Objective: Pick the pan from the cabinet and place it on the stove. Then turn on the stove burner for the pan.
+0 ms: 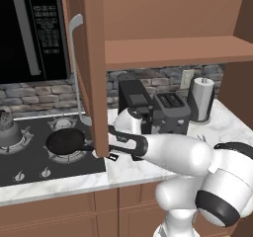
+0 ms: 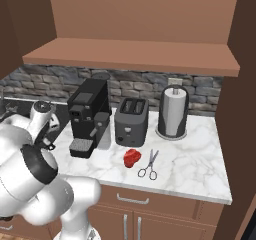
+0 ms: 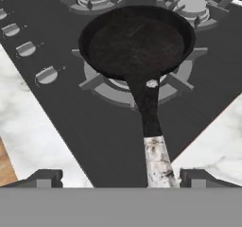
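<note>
Gripper [image 3: 120,178] is sitting wide open in the hand view, so I'm seeing its two dark fingertips [image 3: 43,178] spread at the bottom left and bottom right of the frame, with nothing between them but the end of the pan's handle [image 3: 156,162]. They aren't touching that handle as far as I'm seeing it. The pan [image 3: 137,44] is resting in the upper middle of that view, sitting on the grate of the large stove burner [image 3: 106,91], and its handle is running down toward the bottom centre. Small silver knobs [image 3: 46,74] are lining up along the left side of the black stove [image 3: 94,141], with white marble counter [image 3: 33,131] showing at the lower left and lower right.

Moving over to the left base view, I'm looking at the pan [image 1: 65,140] at the middle left, sitting on the stove [image 1: 54,169] on the burner nearest the counter. The open cabinet [image 1: 168,51] door is hanging down the centre of the frame and hiding most of the hand, so I can't tell the jaws' state there. A silvery kettle [image 1: 6,127] is sitting at the far left, with the microwave [image 1: 29,31] above it.

In the right base view I'm getting the coffee machine [image 2: 87,116], toaster [image 2: 131,120], paper towel roll [image 2: 173,111], a red item [image 2: 132,157] and scissors [image 2: 149,165] spread along the counter [image 2: 195,169].
</note>
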